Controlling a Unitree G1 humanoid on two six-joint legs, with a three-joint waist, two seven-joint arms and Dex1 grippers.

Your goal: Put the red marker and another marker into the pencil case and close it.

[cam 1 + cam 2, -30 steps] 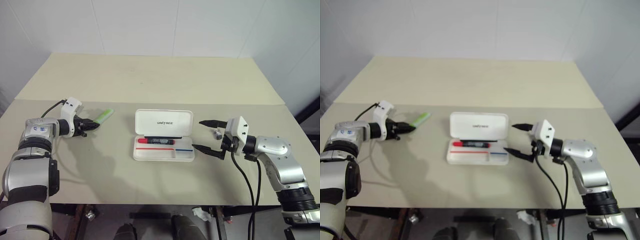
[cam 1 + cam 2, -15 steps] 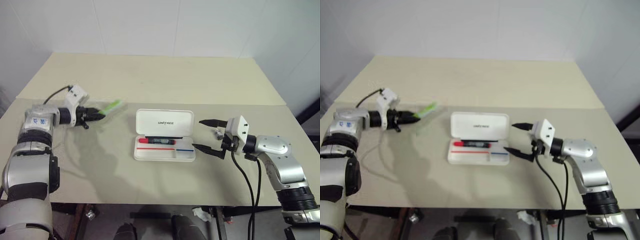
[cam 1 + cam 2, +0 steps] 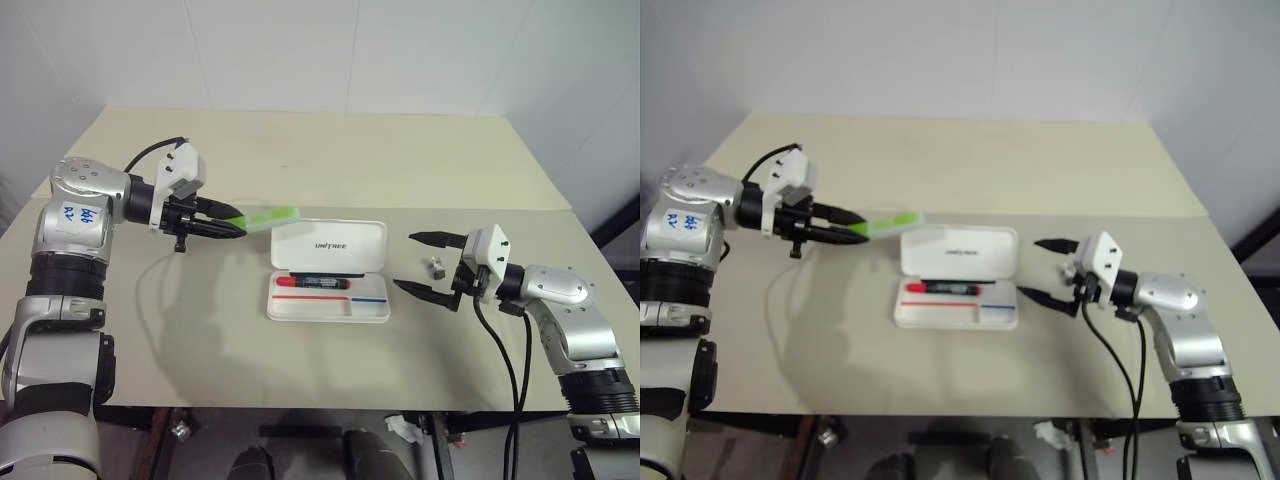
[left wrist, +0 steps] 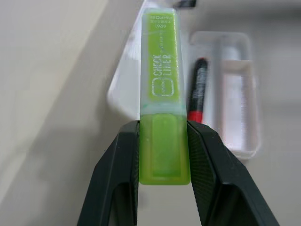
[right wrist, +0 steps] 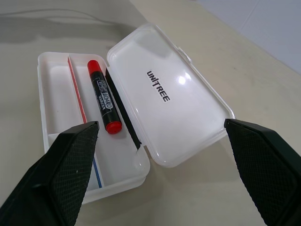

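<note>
Desk: beige, seam running across just behind the case.

Case: open at desk centre, lid laid flat toward 12 o'clock with the logo visible, tray toward 6 o'clock with red and blue stripes inside.

Left end effector: held above the desk at 9–10 o'clock of the case, clenched on the green marker. In the left wrist view the marker's lower end is pinched between both black fingers; the rest sticks out past the tips toward the case. In the head view the free end is seen over the lid's 10 o'clock corner; whether it touches the lid cannot be told.

Right end effector: at 3 o'clock of the case, just beside it, fingers spread wide, nothing held.

Red marker: lying in the tray along the hinge side, red cap toward 9 o'clock.

Small grey object: on the desk between the right fingers, not gripped.
</note>
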